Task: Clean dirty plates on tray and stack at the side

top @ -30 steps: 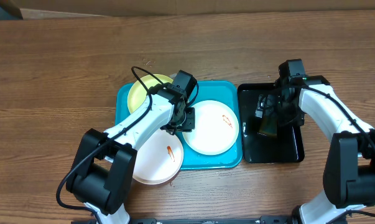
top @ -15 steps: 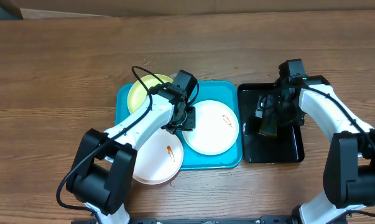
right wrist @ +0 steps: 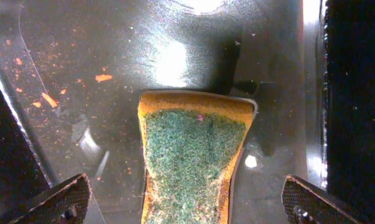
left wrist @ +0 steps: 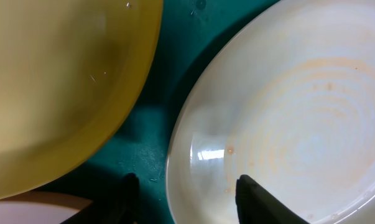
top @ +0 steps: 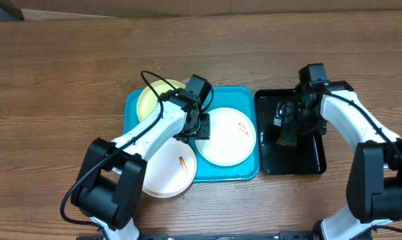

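The turquoise tray [top: 235,99] holds a yellow-green plate [top: 153,100] at its back left and a white plate [top: 229,140] with a red-orange smear on its right. A second smeared white plate [top: 166,175] overhangs the tray's front left edge. My left gripper [top: 197,128] is open, its fingers [left wrist: 187,202] astride the left rim of the right white plate [left wrist: 299,112], next to the yellow-green plate [left wrist: 56,81]. My right gripper [top: 287,123] is open wide [right wrist: 187,202] over a green-topped yellow sponge [right wrist: 193,155].
The sponge [top: 289,137] lies in a glossy black tray [top: 309,160] right of the turquoise tray; orange crumbs dot its wet floor [right wrist: 100,78]. Brown wooden table [top: 67,73] lies all around.
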Motion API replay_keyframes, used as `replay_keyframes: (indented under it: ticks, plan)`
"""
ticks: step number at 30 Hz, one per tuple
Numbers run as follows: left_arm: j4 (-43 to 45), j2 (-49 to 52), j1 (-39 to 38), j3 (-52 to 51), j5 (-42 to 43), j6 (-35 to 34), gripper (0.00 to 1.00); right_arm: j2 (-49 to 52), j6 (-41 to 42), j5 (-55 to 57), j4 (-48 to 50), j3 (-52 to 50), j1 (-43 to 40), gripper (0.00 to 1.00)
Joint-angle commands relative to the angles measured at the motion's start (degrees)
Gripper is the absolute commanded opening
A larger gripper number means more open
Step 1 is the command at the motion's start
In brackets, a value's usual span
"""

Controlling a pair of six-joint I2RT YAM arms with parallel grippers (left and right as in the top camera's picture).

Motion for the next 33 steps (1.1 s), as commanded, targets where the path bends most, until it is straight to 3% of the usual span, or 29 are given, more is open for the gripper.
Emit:
replay_keyframes:
  ticks: [1,15,20,33]
  plan:
    - [-0.9,0.4,-0.2,2.7,-0.8,0.2,0.58,-0.6,0.1,-0.3,0.2,1.1,0.1,1.00]
    - [-3.5,0.4,-0.1,7.1,-1.0,2.1,0.85,-0.6,0.1,-0.3,0.2,1.1,0.1,1.00]
    - [-3.4,0.5,-0.1,7.1,-1.0,2.1,1.00,-0.6,0.1,-0.3,0.2,1.1,0.1,1.00]
    - [-3.4,0.5,-0.1,7.1,-1.0,2.0,1.00,-0.6,0.1,-0.3,0.2,1.1,0.1,1.00]
